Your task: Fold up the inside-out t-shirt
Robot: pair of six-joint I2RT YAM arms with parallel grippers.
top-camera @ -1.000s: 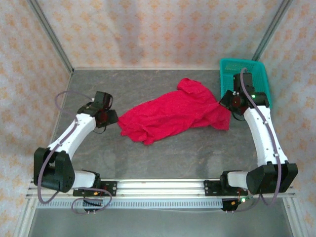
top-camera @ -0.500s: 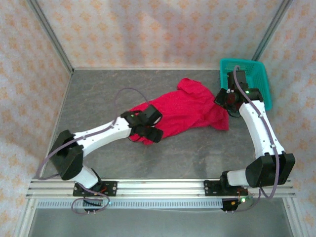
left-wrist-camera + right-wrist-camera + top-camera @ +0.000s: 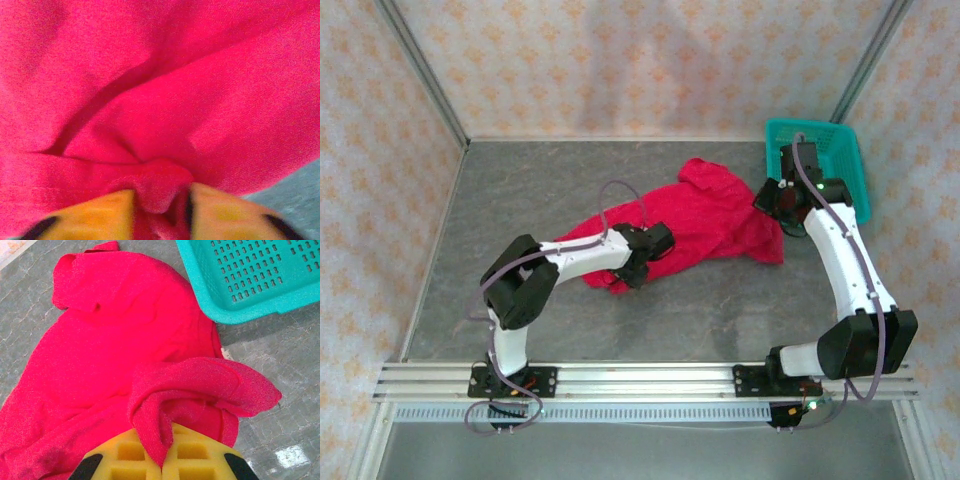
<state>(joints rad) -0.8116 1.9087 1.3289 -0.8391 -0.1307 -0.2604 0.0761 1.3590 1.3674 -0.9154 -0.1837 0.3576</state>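
The inside-out t-shirt [image 3: 705, 215] lies crumpled and bright red across the middle of the grey table. My left gripper [image 3: 636, 268] is down on its near left part. In the left wrist view a bunched fold of the t-shirt [image 3: 160, 75] sits squeezed between the yellow pads [image 3: 100, 215] of the left gripper [image 3: 162, 200]. My right gripper [image 3: 776, 206] is at the shirt's right end, next to the basket. There the right gripper [image 3: 162, 465] is shut on a raised fold of the t-shirt [image 3: 110, 340]. A small white label [image 3: 223, 354] shows at the cloth's edge.
A teal plastic basket [image 3: 845, 150] stands at the table's back right corner, its rim [image 3: 235, 315] close to the shirt. Patterned walls enclose the back and sides. Bare grey table [image 3: 510, 190] lies left of and in front of the shirt.
My left arm swung in from the table's left side onto the shirt, and its jaws opened wide, then closed on a fold. The right gripper shifted slightly left, still holding cloth.
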